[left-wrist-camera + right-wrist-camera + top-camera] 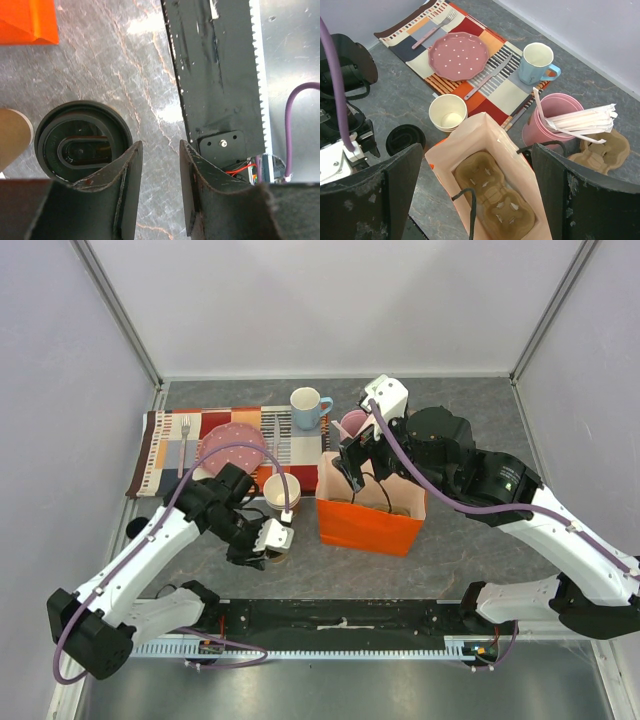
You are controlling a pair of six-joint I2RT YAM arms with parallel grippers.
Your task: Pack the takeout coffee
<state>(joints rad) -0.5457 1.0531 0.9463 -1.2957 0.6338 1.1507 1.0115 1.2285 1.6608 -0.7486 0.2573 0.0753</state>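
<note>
One takeout coffee [80, 145] stands upright on the worktop [110, 65], black lid on. In the overhead view it lies at about 8 o'clock of the orange paper bag [365, 525] and at 6 o'clock of the stacked paper cups [282, 490]. It is not yet packed.

The left tool [160, 187] hangs over it with its jaws parted and nothing between them. In the left wrist view the lid sits outside the gap, close beside one finger [127, 185]; contact cannot be told. The right tool [480, 200] is spread wide above the bag mouth and grips nothing.

Step in hand, by judgement: the approach to grasp the coffee. The next move calls for a sideways shift of the left tool to centre the cup between the jaws. The gap looks narrower than the lid, so a wider opening is likely needed. Closure on the cup, a lift, and a carry toward 2 o'clock into the bag would follow. A cardboard carrier [495, 200] lies at the bottom of the bag.

Edges and room:
- The stacked cups stand close at 12 o'clock.
- The bag wall is near at 3 o'clock.
- The black toothed rail [215, 75] runs at 6 o'clock.
- Bare worktop shows between the coffee and both the bag and the rail.
- The bag mouth is narrow, and the right tool sits over it, so a clash there is the chief risk.
</note>
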